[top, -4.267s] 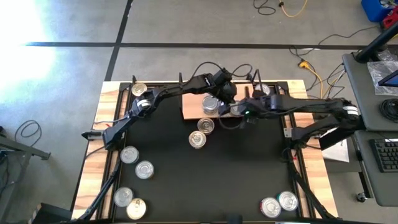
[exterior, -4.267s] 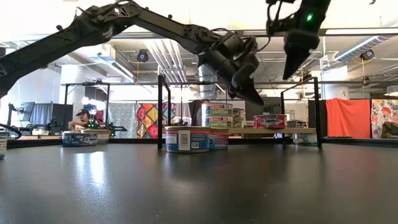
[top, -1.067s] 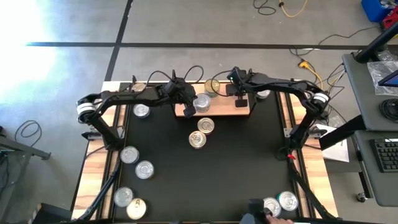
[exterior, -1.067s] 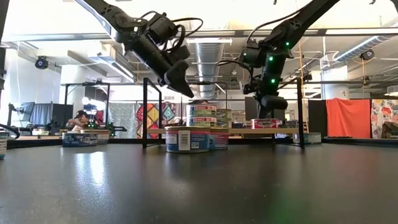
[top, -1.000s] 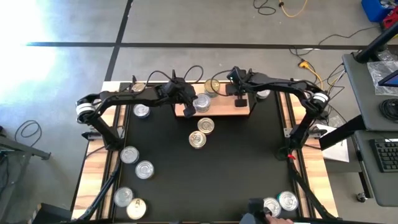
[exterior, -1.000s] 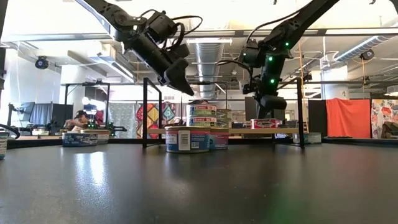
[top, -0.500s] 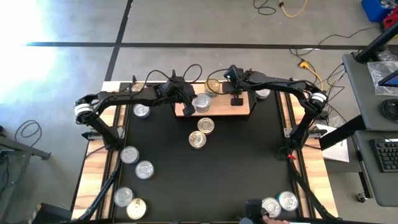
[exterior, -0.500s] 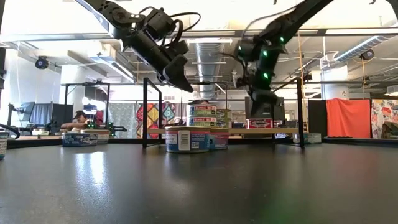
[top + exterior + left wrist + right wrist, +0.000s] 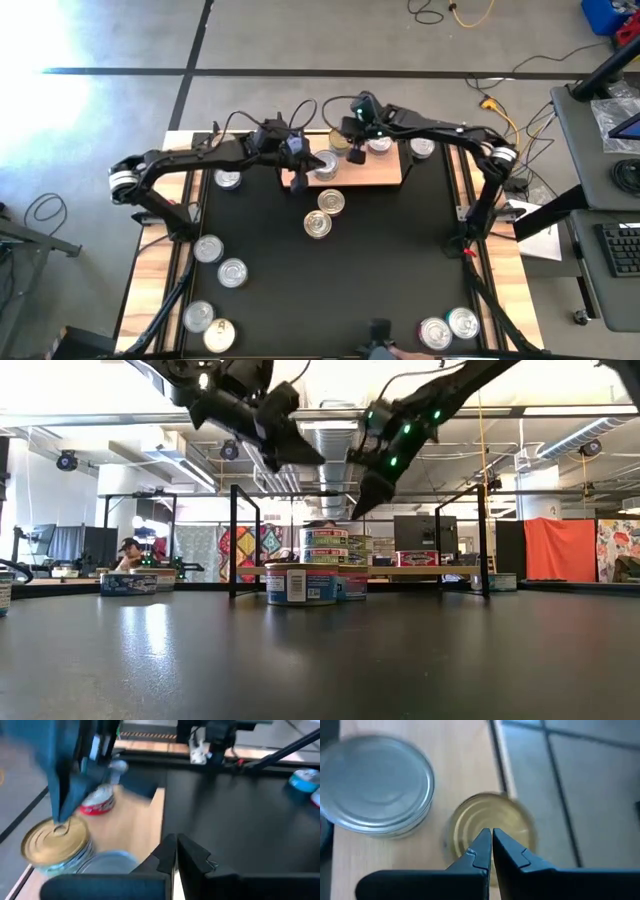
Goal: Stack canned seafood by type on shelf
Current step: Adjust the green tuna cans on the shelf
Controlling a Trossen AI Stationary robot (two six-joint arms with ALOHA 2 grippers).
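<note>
From above, much of the shelf [image 9: 380, 172] at the far edge of the surface [image 9: 390, 270] is covered by the two arms, so we cannot count every tin on it; we make out a gold-lidded tin [image 9: 490, 827] at its far edge, directly beneath the right pincer [image 9: 487, 845], whose fingers are pressed together and hold nothing. Whether the tips touch that lid we cannot tell. Beside it on the board stands a silver-lidded tin [image 9: 377, 787], and a red-labelled tin [image 9: 100, 802] shows blurred farther along (its print is unreadable). The left pincer [image 9: 297, 182] is likewise closed and empty, hanging over the shelf's left end near its front edge. In the low view a labelled stack [image 9: 325, 548] rises on the shelf between the black wire posts [image 9: 233, 540], partly masked by two loose tins [image 9: 300, 584] standing on the surface in front of it. Other tins sit scattered: one [image 9: 228, 179] near the far left edge, four [image 9: 215, 290] toward the near left corner, two [image 9: 450, 327] at the near right corner, clear of something dark at the near edge. The surface is black with wooden side edges [image 9: 160, 230]. Beyond it lie a grey floor with dark tape lines [image 9: 190, 70], cables [image 9: 450, 12], and a desk with a keyboard [image 9: 620, 248]; a person [image 9: 128, 553] sits far back in the room.
</note>
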